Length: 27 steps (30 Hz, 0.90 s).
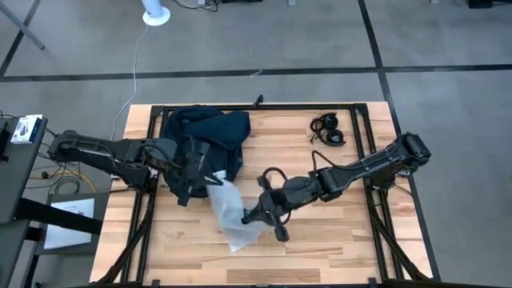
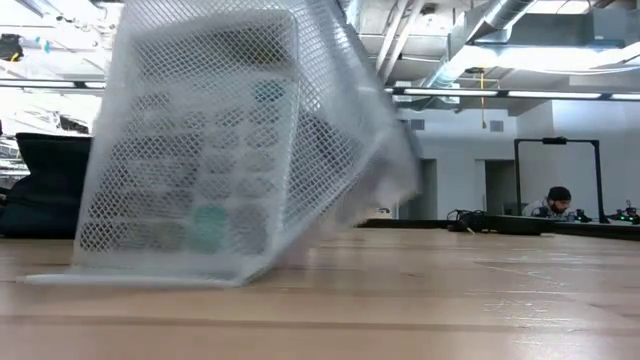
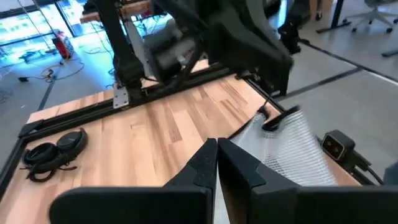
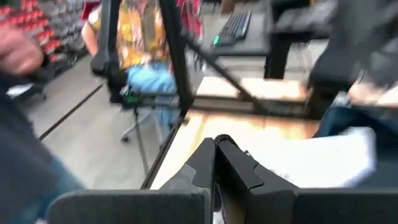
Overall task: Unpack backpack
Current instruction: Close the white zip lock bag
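The large soft navy fabric backpack [image 1: 206, 142] lay at the light wooden bench's [image 1: 320, 248] rear left. The right gripper [image 1: 258, 213], fingers closed on a clear mesh-patterned plastic bag [image 1: 234, 216], was holding it outside the backpack; next, set it down clear. The left gripper [image 1: 210, 178], fingers closed, gripped the bag's other end beside the backpack.

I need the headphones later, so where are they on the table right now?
In the high view the black headphones lie near the table's far right corner, apart from the backpack and beyond the right arm.

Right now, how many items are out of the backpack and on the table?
2: a clear mesh-patterned bag at the table's middle, beside the backpack, and black headphones near the far right corner. More may be hidden inside the backpack.
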Each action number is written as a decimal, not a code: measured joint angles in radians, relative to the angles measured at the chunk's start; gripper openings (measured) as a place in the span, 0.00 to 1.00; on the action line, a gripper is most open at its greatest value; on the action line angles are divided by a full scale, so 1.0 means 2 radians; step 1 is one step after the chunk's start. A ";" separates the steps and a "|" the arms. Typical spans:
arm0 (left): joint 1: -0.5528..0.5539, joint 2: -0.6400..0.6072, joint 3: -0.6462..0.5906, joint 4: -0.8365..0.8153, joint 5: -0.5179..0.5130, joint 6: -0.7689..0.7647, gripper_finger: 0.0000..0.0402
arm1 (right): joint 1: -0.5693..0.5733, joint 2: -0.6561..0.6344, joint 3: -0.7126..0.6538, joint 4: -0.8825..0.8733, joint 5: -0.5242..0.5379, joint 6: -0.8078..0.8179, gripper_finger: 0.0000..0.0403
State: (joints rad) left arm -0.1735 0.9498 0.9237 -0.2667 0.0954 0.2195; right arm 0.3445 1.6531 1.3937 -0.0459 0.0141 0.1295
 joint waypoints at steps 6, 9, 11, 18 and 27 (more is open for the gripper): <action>-0.001 -0.014 0.000 -0.004 0.012 -0.003 0.00 | 0.000 0.001 0.000 0.008 0.006 -0.014 0.00; -0.001 -0.005 0.000 -0.002 0.019 -0.017 0.00 | -0.007 0.001 0.000 0.027 0.005 -0.024 0.00; 0.000 0.008 0.000 -0.002 0.020 -0.021 0.00 | -0.013 0.001 0.002 0.031 0.001 -0.026 0.00; 0.001 0.070 -0.006 -0.003 0.021 -0.015 0.00 | -0.034 -0.010 0.005 0.007 -0.040 -0.026 0.00; 0.001 0.087 -0.006 -0.004 -0.068 -0.008 0.00 | -0.120 -0.070 0.005 -0.023 -0.206 0.046 0.00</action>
State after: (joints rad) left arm -0.1705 1.1243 0.9112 -0.2742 -0.0405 0.2041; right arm 0.1046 1.5130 1.4044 -0.0924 -0.3970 0.2224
